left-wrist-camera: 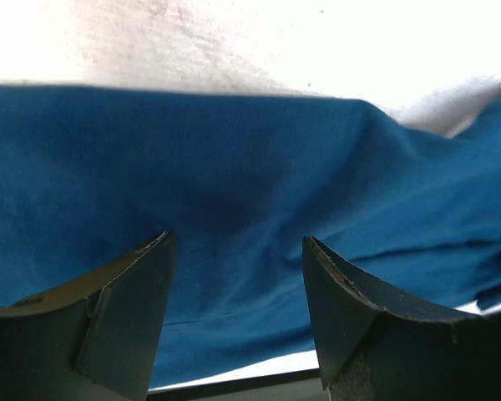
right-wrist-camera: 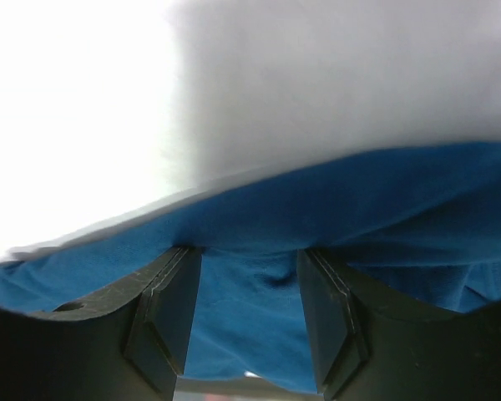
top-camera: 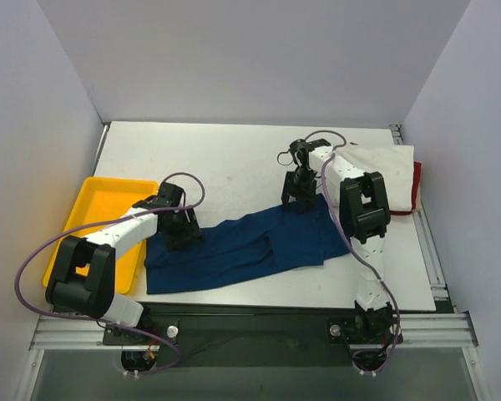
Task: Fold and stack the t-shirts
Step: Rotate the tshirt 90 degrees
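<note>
**Item 1: yellow tray** (top-camera: 96, 196). Plastic, shallow, lying just to the outer left of the left gripper (top-camera: 182, 236). The left arm's forearm crosses over its near right corner and hides part of the floor. The floor that shows is plain yellow.

**Item 2: navy t-shirt** (top-camera: 250, 242). It is on the table (top-camera: 225, 159), outside the tray, spread in a long rumpled band that runs from one gripper to the other. Its left end lies directly under the left gripper, and its far right edge lies under the right gripper (top-camera: 299, 200).

**Item 3: cream-white t-shirt** (top-camera: 384, 167). Folded flat, to the outer right of the right gripper and a little beyond it. It is close to the navy shirt.

**Item 4: red t-shirt** (top-camera: 417, 188). Only a strip shows, along the right edge of the cream one, which lies on top of it.

**Item 5: left gripper** (left-wrist-camera: 234, 242). Jaws spread wide, with the navy cloth (left-wrist-camera: 234, 159) seen below and between the fingers, and nothing clasped.

**Item 6: right gripper** (right-wrist-camera: 249, 255). Jaws partway apart with a clear gap. The fingertips are at the edge of the navy cloth (right-wrist-camera: 359, 209), and a small pucker of cloth sits between them. The jaws are not closed on it.
</note>
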Robot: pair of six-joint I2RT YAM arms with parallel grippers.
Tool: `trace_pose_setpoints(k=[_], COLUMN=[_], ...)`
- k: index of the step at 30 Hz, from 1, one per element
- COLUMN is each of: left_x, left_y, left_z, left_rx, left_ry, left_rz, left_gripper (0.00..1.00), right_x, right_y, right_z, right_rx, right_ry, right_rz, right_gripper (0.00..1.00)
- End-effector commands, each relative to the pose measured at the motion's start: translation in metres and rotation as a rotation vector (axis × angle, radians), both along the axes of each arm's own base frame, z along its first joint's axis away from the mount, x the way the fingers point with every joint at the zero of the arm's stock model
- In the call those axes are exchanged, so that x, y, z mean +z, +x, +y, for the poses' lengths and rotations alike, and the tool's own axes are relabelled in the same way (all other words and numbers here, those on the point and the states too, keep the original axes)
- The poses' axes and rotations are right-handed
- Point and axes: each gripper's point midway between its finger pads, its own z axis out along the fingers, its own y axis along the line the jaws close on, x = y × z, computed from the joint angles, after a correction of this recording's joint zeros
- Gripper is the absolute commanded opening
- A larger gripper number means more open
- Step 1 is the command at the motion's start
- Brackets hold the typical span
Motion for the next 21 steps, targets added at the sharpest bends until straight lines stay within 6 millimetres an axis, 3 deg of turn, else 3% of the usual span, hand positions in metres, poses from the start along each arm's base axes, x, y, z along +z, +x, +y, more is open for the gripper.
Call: trace_pose_setpoints(k=[1, 12, 17, 20, 21], left_x=[0.015, 0.036, 0.050, 0.055, 0.055], left_y=[0.000, -0.006, -0.009, -0.010, -0.011], left_z=[0.000, 0.005, 0.007, 0.011, 0.011], left_rx=[0.014, 0.019, 0.015, 0.022, 0.024], left_ry=[-0.004, 0.001, 0.007, 0.015, 0.013], left_rz=[-0.029, -0.061, -0.089, -0.113, -0.117], left_gripper=[0.72, 0.72, 0.72, 0.73, 0.72], right_x=[-0.015, 0.004, 0.047, 0.066, 0.083], right_y=[0.034, 0.093, 0.117, 0.119, 0.120], right_z=[0.024, 0.070, 0.083, 0.080, 0.076], right_rx=[-0.003, -0.048, -0.046, -0.039, -0.035], right_ry=[0.044, 0.178, 0.258, 0.267, 0.271], right_rz=[-0.064, -0.171, -0.273, -0.316, -0.350], right_gripper=[0.50, 0.51, 0.53, 0.54, 0.54])
